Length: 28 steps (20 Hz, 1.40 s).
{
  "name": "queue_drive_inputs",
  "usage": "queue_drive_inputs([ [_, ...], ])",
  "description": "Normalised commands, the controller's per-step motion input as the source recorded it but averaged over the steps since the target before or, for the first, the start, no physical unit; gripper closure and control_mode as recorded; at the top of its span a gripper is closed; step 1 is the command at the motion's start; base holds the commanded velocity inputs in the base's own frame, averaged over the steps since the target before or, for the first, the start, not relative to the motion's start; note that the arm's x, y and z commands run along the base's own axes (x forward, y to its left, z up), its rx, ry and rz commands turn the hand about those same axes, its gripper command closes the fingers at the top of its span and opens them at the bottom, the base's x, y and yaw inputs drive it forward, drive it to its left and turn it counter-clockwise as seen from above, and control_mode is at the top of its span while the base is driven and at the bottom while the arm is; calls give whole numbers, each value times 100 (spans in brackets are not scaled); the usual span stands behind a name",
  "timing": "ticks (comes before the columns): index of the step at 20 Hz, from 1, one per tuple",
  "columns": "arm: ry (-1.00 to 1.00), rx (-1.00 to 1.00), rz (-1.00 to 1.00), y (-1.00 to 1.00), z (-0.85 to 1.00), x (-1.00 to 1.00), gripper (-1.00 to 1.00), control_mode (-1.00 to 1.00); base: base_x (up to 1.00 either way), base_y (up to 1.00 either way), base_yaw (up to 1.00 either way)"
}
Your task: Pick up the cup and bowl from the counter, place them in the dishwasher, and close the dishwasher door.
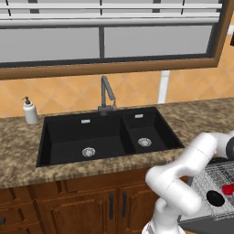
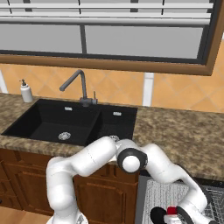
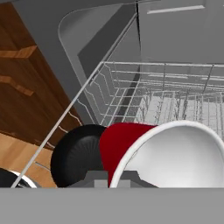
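Fingers of the gripper (image 3: 112, 180) are squeezed tight on the rim of a cup (image 3: 166, 153), which is red on the outside and white inside. In the hand view the cup lies tipped on its side, so its open mouth faces the camera. The cup fills the space right in front of the gripper. A black round bowl (image 3: 76, 155) sits just beside the cup, on its left in that view, and the two look like they touch.

Past the cup is the light grey wire rack (image 3: 175, 96) of the dishwasher (image 3: 109, 39). The rack spreads out ahead of the gripper, with dark grey walls around it. A brown wooden cabinet (image 3: 26, 74) front shows off to the left of the hand.

From the left base view, the white arm (image 1: 183, 178) bends down low to the right, over the rack (image 1: 215, 176). The red cup (image 1: 227, 188) and the black bowl (image 1: 215, 198) are in the rack there, close together.

From the right base view, the arm (image 2: 100, 159) reaches down to the same rack (image 2: 159, 192), and the red cup (image 2: 171, 211) and the bowl (image 2: 157, 215) show at the bottom.

The brown speckled counter (image 1: 27, 151) with its black sink (image 1: 91, 135) is behind and above the gripper. A white soap bottle (image 1: 30, 111) stands on the counter, far off from the gripper.
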Motion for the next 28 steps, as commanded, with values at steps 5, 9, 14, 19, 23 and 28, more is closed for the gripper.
queue_drive_inputs([
  [5, 0, 1, -3, -1, -12, 0, -100, -100, 0, 0, 0],
  [9, 0, 0, -2, 0, -9, 0, -100, -100, 0, 0, 0],
  [14, 1, 0, -3, -7, -1, 1, -100, -100, 0, 0, 0],
  [19, 16, -11, -8, 0, 0, 16, -100, -100, 0, 0, 0],
  [23, 29, -36, -3, -4, -3, 40, -100, -100, 0, 0, 0],
  [28, 20, -12, 0, -5, -12, 14, -100, -100, 0, 0, 0],
])
